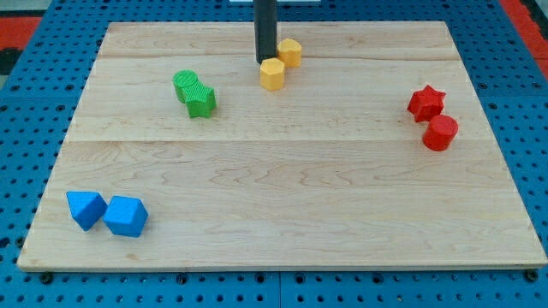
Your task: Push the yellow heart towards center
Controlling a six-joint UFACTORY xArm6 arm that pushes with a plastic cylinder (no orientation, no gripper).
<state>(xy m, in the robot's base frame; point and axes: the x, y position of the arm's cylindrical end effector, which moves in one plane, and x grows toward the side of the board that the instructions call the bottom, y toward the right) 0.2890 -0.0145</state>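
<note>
A yellow heart (290,52) lies flat near the surface's (282,188) top edge, just up and right of a yellow hexagonal block (272,74), close beside it.

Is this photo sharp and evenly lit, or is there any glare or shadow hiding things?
In the camera view, lighting is soft and even, no glare on the wooden board; blocks cast only faint shadows. The focus is fairly sharp, and the two yellow blocks are clear enough to tell their shapes. My tip sits just left of them.
</note>
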